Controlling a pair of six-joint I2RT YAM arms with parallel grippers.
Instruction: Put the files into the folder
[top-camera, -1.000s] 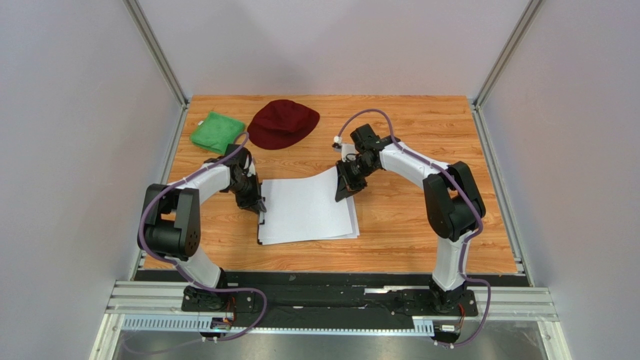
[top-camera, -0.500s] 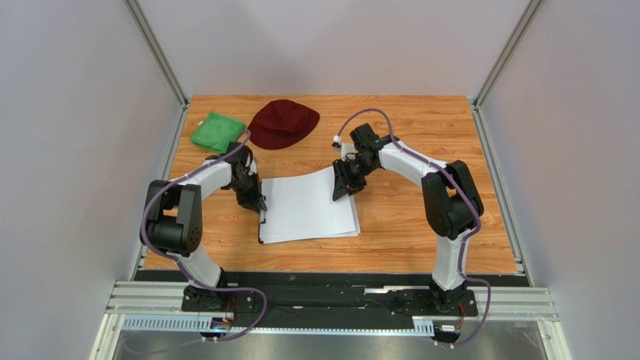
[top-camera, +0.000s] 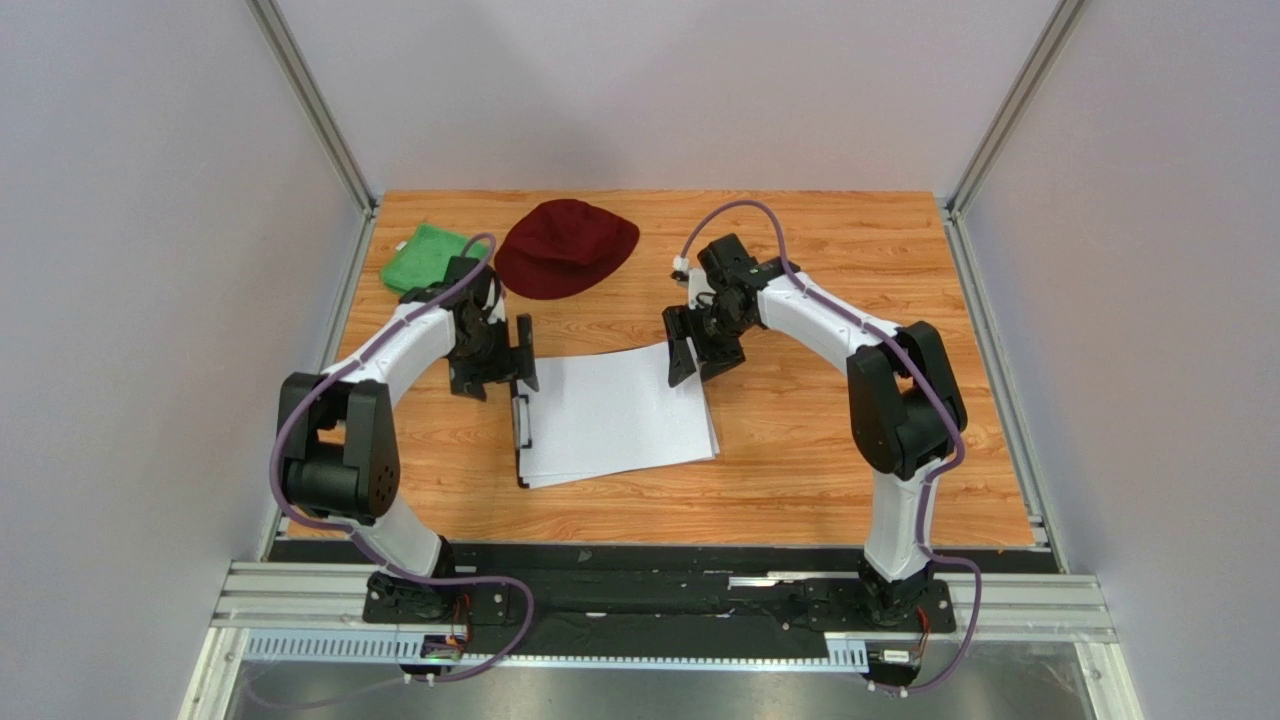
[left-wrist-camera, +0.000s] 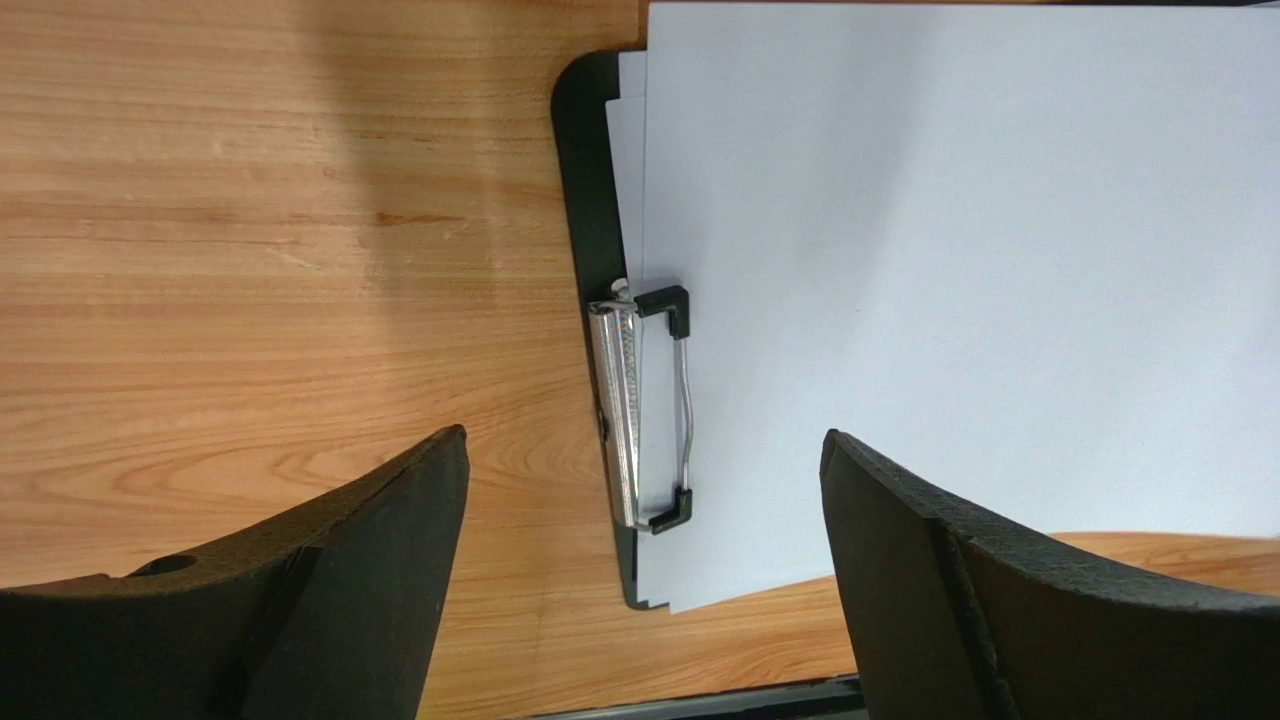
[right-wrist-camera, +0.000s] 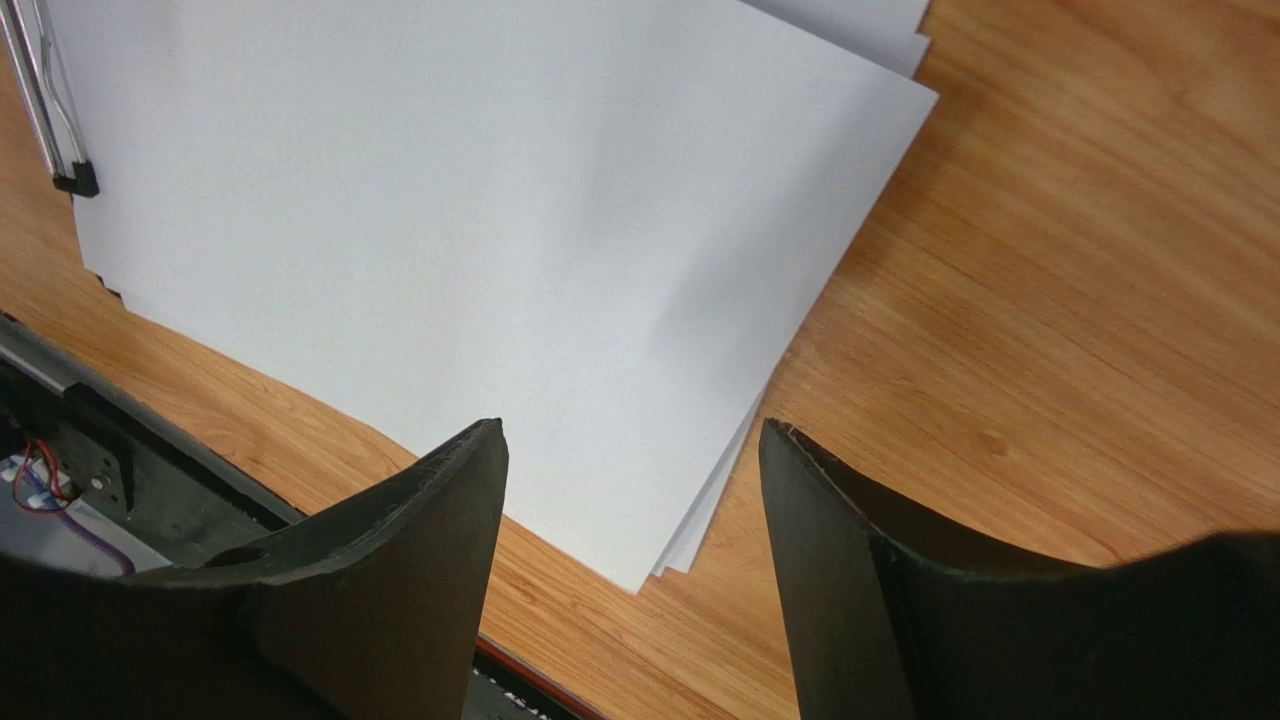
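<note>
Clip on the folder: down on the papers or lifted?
Down. The left wrist view shows the clip lying flat, its wire bar across the edge of the papers.

We see the right gripper (right-wrist-camera: 631, 438), its jaws spread and holding nothing. Ahead lie the files (right-wrist-camera: 496, 240), slightly fanned, one corner of the stack showing between the fingers (right-wrist-camera: 398, 578). A metal clip (right-wrist-camera: 53, 113) sits far ahead-left, and bare wooden table (right-wrist-camera: 1082, 300) ahead-right.
</note>
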